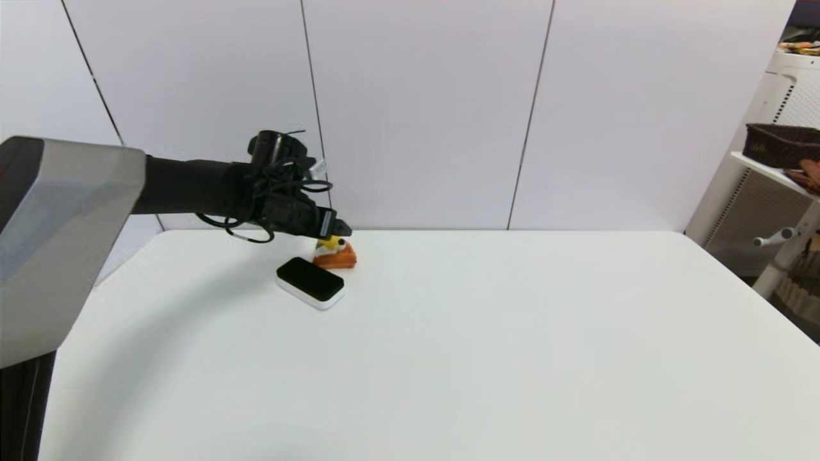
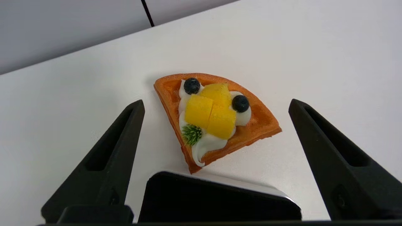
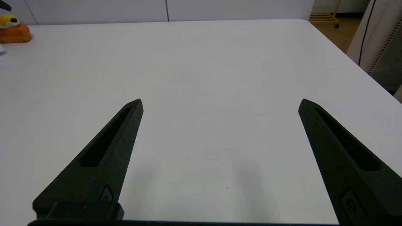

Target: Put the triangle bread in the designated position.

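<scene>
The triangle bread [image 1: 336,255] [image 2: 216,119] is an orange-brown waffle wedge with white cream, yellow fruit, dark berries and a green sprig. It lies flat on the white table near the back wall, left of centre. My left gripper [image 1: 343,229] [image 2: 216,105] hovers just above it, open, with one finger on each side of the wedge and touching nothing. The wedge also shows far off in the right wrist view [image 3: 14,31]. My right gripper [image 3: 220,103] is open above bare tabletop, out of the head view. The designated position has no mark of its own.
A black-topped white rectangular block [image 1: 310,282] [image 2: 216,201] lies on the table right beside the wedge, on the robot's side of it. The white table [image 1: 512,333] stretches wide to the right. A shelf with a dark basket [image 1: 781,144] stands off the table's right edge.
</scene>
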{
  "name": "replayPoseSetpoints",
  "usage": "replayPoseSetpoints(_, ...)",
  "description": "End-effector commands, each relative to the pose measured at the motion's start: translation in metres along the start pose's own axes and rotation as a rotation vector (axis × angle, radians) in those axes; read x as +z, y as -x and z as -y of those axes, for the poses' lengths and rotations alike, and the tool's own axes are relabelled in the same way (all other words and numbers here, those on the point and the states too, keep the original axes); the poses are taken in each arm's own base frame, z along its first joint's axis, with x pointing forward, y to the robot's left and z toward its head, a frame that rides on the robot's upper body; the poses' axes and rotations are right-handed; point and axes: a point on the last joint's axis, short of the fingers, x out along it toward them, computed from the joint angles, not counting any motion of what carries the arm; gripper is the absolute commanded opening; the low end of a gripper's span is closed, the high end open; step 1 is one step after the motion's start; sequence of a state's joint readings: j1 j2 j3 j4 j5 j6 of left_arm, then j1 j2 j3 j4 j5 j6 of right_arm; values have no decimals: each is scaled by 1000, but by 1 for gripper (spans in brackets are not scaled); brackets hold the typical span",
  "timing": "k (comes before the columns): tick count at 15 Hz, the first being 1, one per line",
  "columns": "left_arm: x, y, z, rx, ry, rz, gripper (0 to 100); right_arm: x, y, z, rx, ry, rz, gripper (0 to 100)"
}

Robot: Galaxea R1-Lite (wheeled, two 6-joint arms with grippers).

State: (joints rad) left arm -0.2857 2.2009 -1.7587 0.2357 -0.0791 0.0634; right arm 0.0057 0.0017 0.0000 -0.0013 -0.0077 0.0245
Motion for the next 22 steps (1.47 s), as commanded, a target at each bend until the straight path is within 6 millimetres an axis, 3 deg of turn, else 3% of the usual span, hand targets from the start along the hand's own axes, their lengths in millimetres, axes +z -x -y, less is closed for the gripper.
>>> replayPoseSetpoints(1, 16, 102, 14, -5, -33, 130, 100, 0, 0, 0, 0, 0, 0, 100)
replayPoseSetpoints(3, 6, 146, 18, 2, -34, 163, 100, 0, 0, 0, 0, 0, 0, 100)
replayPoseSetpoints(5, -19, 207, 23, 7, -42, 212, 100, 0, 0, 0, 0, 0, 0, 100)
replayPoseSetpoints(7, -54, 252, 27, 16, -68, 274, 100, 0, 0, 0, 0, 0, 0, 100)
replayPoseSetpoints(10, -130, 302, 30, 63, -96, 423, 100, 0, 0, 0, 0, 0, 0, 100)
replayPoseSetpoints(13, -184, 319, 22, 260, -126, 569, 100, 0, 0, 0, 0, 0, 0, 100)
replayPoseSetpoints(14, -193, 321, 21, 297, -117, 595, 100, 0, 0, 0, 0, 0, 0, 100)
replayPoseSetpoints(22, -302, 313, 40, 449, -62, 680, 100, 0, 0, 0, 0, 0, 0, 100)
